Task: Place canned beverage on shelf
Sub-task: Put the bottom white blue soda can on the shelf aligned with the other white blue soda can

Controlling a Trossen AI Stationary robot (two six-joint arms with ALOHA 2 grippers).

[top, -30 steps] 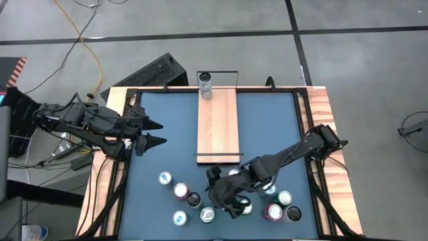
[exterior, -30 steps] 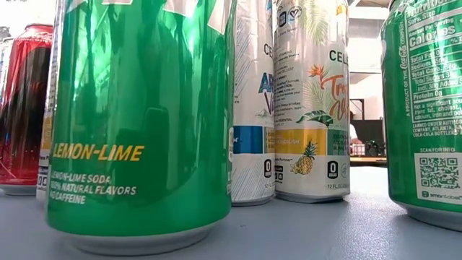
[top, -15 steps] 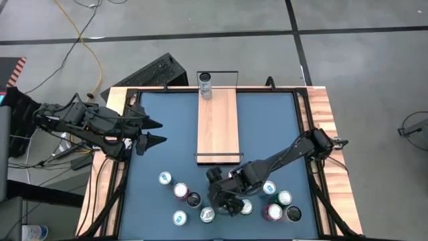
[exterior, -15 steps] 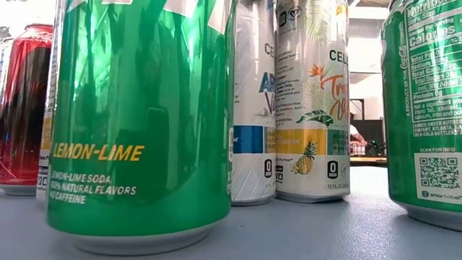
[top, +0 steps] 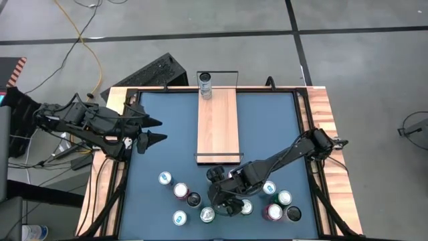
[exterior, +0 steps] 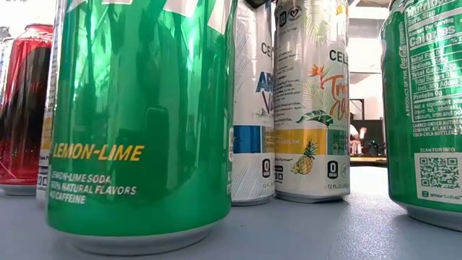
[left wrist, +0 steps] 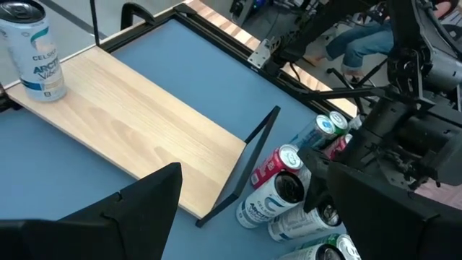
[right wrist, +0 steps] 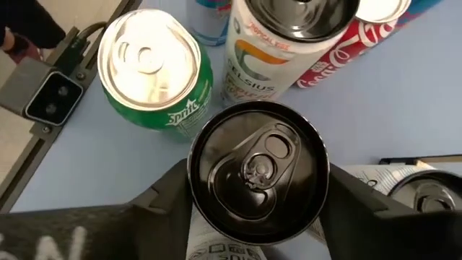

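Blue matting covers the table (top: 167,134), edged in pale wood strips, with grey concrete floor and a yellow cable beyond it. Down the middle lies the shelf (top: 218,124), a pale wood plank with a thin black wire rail at each short end, and one white Celsius can (top: 205,86) already stands upright at its far end, tucked against that rail, probably so the rest of the plank stays free for more cans. The remaining cans cluster (top: 184,194) at the near edge of the table, upright and close together, just short of the shelf's near rail. The right gripper (top: 229,201) has reached down into that cluster: in the right wrist view its two dark fingers (right wrist: 162,198) flank a black-topped can (right wrist: 258,172) on either side, sitting close against its wall, though I cannot tell whether they are pressing on it or only bracketing it. A green Sprite can (right wrist: 155,68) and a Celsius can (right wrist: 285,43) stand just beside it, so a straight lift seems the safest way out without knocking neighbours. The left gripper (top: 152,131) waits over the left side of the table, well apart from the cans, its fingers spread wide and empty.
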